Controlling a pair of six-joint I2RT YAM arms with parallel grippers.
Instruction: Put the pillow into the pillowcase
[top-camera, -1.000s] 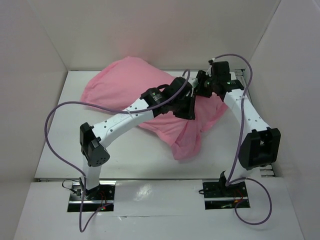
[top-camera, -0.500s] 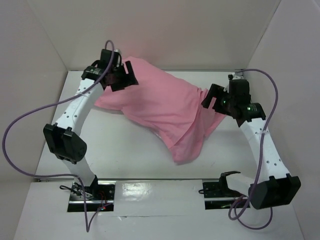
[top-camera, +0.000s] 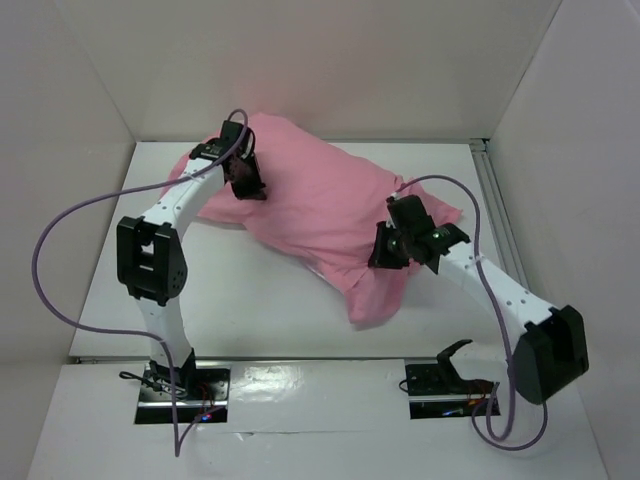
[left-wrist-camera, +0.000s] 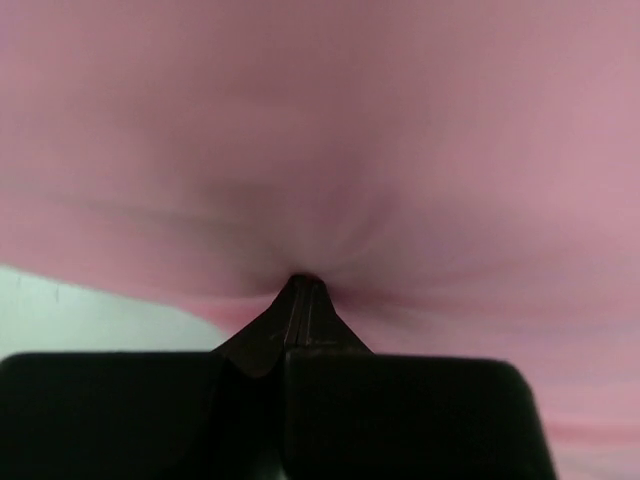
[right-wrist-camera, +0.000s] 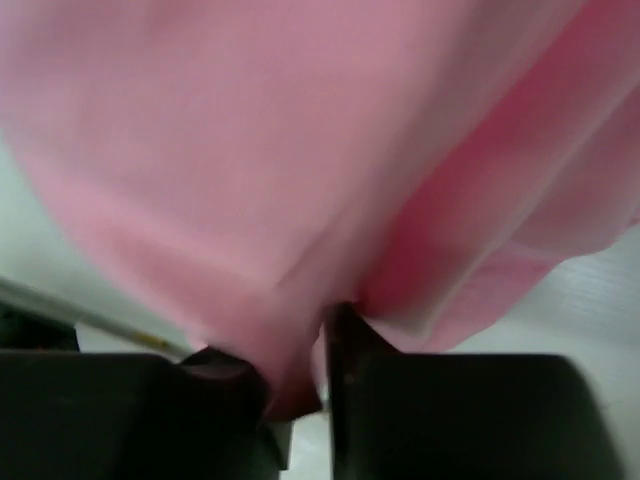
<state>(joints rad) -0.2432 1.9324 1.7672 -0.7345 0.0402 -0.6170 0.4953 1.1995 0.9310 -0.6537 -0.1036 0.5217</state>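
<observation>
Pillowcase (top-camera: 325, 200) between fingers (right-wrist-camera: 345, 340) of right gripper (right-wrist-camera: 290, 360)

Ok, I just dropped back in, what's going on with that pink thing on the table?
Both arms are on the pink pillowcase, which lies bulging across the table. The left gripper is shut, pinching fabric near its left end. The right gripper is closing on a fold by the loose, flatter end that points toward the robot. No white pillow shows, so it looks to be inside, though I can't confirm that.
</observation>
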